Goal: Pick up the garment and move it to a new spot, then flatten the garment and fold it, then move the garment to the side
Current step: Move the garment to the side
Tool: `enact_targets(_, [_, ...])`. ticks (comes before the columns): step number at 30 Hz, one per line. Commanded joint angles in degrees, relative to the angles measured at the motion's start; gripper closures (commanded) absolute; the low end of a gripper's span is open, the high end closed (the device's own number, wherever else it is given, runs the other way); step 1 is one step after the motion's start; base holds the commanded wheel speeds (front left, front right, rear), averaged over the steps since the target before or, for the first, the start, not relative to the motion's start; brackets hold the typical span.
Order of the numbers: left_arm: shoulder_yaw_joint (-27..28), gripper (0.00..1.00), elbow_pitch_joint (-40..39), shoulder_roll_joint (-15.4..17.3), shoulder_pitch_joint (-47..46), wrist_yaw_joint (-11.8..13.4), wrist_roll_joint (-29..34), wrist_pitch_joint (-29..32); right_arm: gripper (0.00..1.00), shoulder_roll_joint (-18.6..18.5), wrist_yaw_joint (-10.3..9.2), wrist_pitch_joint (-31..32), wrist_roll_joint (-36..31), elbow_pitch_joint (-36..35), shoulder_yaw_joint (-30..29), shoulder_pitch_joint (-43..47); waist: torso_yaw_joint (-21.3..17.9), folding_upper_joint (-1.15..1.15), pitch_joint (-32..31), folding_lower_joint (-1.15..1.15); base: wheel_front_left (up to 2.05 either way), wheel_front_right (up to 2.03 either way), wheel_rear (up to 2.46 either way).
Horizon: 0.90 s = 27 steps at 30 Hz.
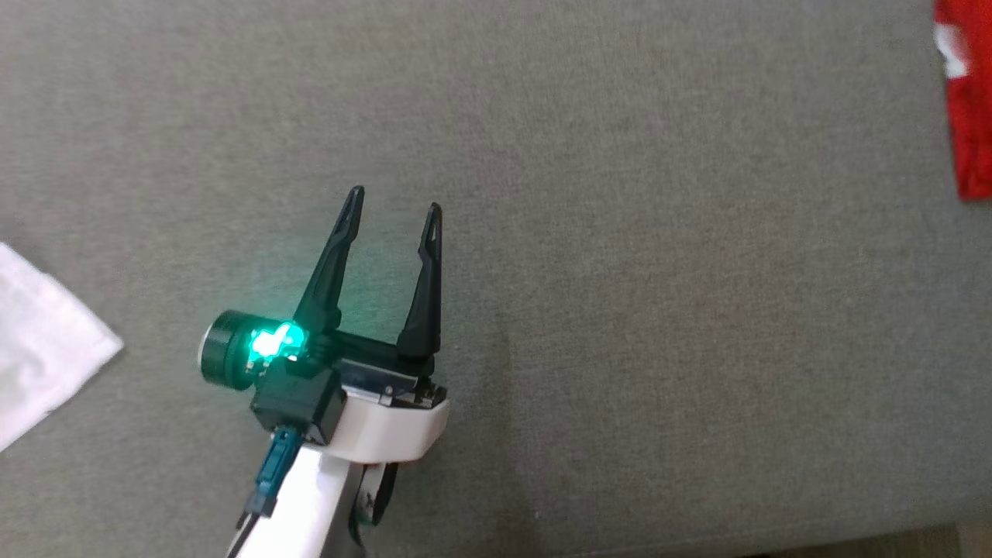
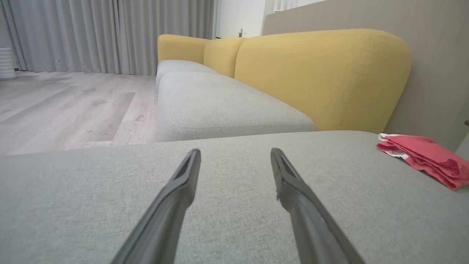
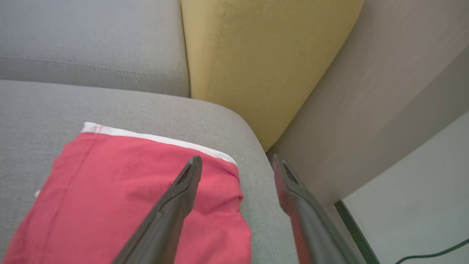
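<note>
The garment [image 3: 121,190] is red with a white hem and lies folded on the grey cushion [image 3: 44,106]. In the head view the garment [image 1: 967,116] sits at the far right edge; in the left wrist view the garment [image 2: 425,157] rests at the cushion's right end. My right gripper [image 3: 237,165] hangs open above the garment's corner, nothing between its fingers. Over bare cushion in the middle, my left gripper [image 1: 394,198] stands open and empty; its fingers [image 2: 183,183] point along the seat.
A white cloth [image 1: 39,341] lies at the left edge of the grey cushion [image 1: 659,310]. Yellow backrests [image 2: 322,77] line the sofa's far side. A beige wall panel [image 3: 366,110] stands right of the cushion's end, with a dark cable [image 3: 432,255] on the floor.
</note>
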Motion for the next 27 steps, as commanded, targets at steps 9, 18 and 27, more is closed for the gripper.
enact_targets(9, [2.2,0.0,0.0,-0.3,8.2,2.6,-4.8,-0.3,0.0,15.6,-0.04,-4.5,-4.8,-3.4,3.4,8.6,4.7,0.0,-15.1,0.0,0.0,0.0,0.0])
enact_targets(18, [6.8,0.0,1.1,-0.3,16.1,2.9,-5.9,-0.3,0.0,28.6,-0.04,-4.6,-5.9,-19.5,4.1,25.4,7.7,0.0,-25.8,0.0,0.0,0.0,0.0])
enact_targets(27, [9.9,0.0,-3.4,-0.3,22.6,1.4,-2.5,-0.3,0.0,37.6,-0.04,-4.7,-11.7,-38.5,-2.7,42.2,7.8,0.0,-30.6,0.0,0.0,0.0,0.0])
